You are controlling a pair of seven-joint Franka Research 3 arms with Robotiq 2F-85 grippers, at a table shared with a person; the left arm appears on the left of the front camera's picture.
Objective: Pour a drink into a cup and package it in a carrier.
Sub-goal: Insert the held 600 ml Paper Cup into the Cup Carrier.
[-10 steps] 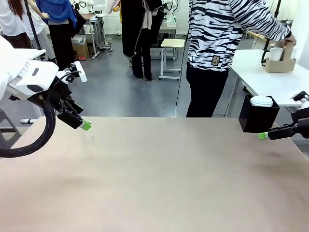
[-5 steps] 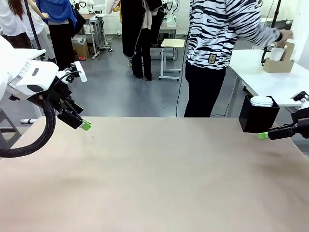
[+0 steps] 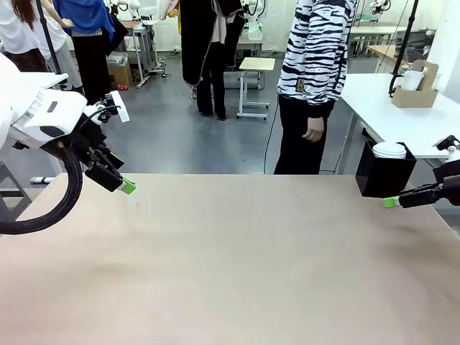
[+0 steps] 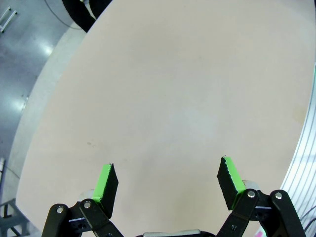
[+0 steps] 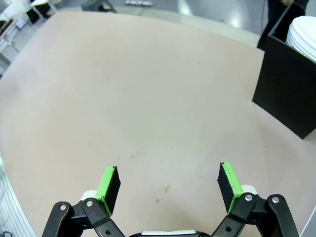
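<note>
A brown cardboard carrier (image 3: 417, 93) stands on a white side table (image 3: 388, 115) at the far right, beyond my table. A white cup (image 3: 411, 79) sits in it. The drink is out of view. My left gripper (image 3: 123, 186) hovers open over the left edge of the tan table (image 3: 237, 259), and its green pads (image 4: 104, 180) stand wide apart over bare tabletop. At the right edge my right gripper (image 3: 392, 202) is open too, nothing between its pads (image 5: 228, 178), just in front of a black box (image 3: 384, 176).
The black box (image 5: 289, 84) holds a stack of white lids (image 3: 389, 149) at the table's far right corner. A person in a black-and-white striped top (image 3: 316, 50) stands behind the far edge, one hand (image 3: 314, 129) hanging down. Other people and tables are farther back.
The person has drawn their arm back from the carrier on the side table and turned to stand upright. Neither arm has moved.
</note>
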